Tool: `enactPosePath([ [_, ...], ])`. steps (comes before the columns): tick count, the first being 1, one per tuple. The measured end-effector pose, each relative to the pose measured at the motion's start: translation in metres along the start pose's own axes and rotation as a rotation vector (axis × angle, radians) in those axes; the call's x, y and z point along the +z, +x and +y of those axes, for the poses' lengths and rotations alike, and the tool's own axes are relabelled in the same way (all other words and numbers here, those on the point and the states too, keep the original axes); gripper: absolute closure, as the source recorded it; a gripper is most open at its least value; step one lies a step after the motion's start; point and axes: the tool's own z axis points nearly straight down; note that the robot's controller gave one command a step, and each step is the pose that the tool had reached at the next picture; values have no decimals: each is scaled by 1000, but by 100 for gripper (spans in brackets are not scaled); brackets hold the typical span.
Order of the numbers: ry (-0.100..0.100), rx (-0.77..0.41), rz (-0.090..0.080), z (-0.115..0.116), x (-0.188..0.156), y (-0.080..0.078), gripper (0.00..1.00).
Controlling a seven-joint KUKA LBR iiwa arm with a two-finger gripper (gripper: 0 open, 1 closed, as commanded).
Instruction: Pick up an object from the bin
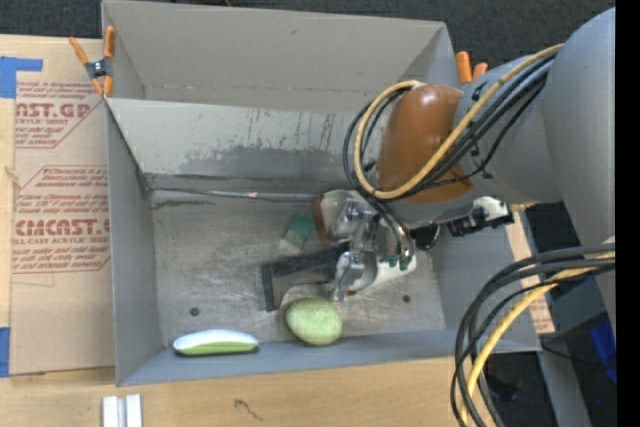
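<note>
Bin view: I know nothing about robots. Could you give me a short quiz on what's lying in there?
1. Fill in: the hand hangs over the right end of a flat piece whose colour is ____.
2. True or false: the round green thing lies against the far wall of the bin.
3. Which lies nearest the view's lower left corner of the bin? A) the flat piece B) a white-and-green oblong thing C) the round green thing

Key: 1 black; 2 false, it lies by the near wall; 3 B.

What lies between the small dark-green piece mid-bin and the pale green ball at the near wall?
In the camera view, a black angled piece lies on the floor between the dark-green piece and the ball, just left of the gripper.
</note>
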Motion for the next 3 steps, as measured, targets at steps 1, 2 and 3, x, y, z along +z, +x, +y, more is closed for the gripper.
enactPosePath([
  [1,3,-64,-24,13,-4,0,100],
  [2,3,-93,-10,2,-38,24,100],
  [3,1,-15,-24,17,-253,12,100],
])
